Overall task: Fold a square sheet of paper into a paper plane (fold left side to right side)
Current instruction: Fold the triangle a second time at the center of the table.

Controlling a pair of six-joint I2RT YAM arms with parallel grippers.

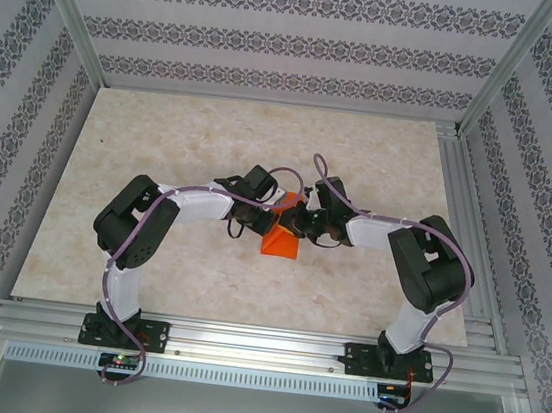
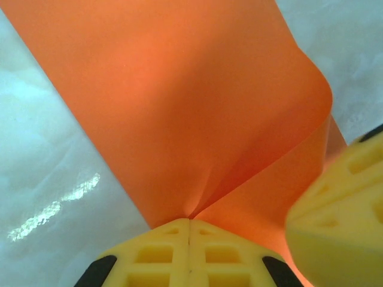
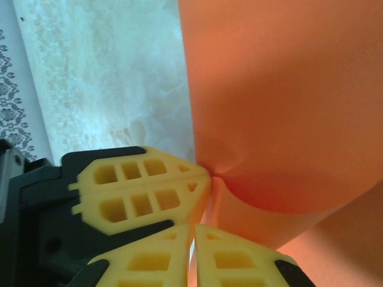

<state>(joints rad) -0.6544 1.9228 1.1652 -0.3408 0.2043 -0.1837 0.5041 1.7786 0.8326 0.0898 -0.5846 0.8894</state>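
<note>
Grey-patterned wallpaper walls box in the scene on three sides, and inside them lies the pale marbled counter, bare stone running wide to the left, right and far side. An aluminium rail lines the near edge, with more rails down the right edge. Both arms reach in from that rail and meet over the middle of the counter, a little nearer than centre, elbows flared out.

Between them sits the paper plane, bright orange, a partly folded sheet with its lower part lying on the counter and a flap lifted up between the two wrists. From the left wrist the sheet rises in a smooth curl, with creases fanning out from a pinch point.

The left tool is clamped on that pinch point, yellow fingers pressed flush together with the paper gathered at their tips. Just beside it, the right tool has its jaws slightly parted by the lower fold of the same sheet, a thin orange sliver showing through the gap. The two sets of fingertips are nearly touching, right by the paper's straight edge.
</note>
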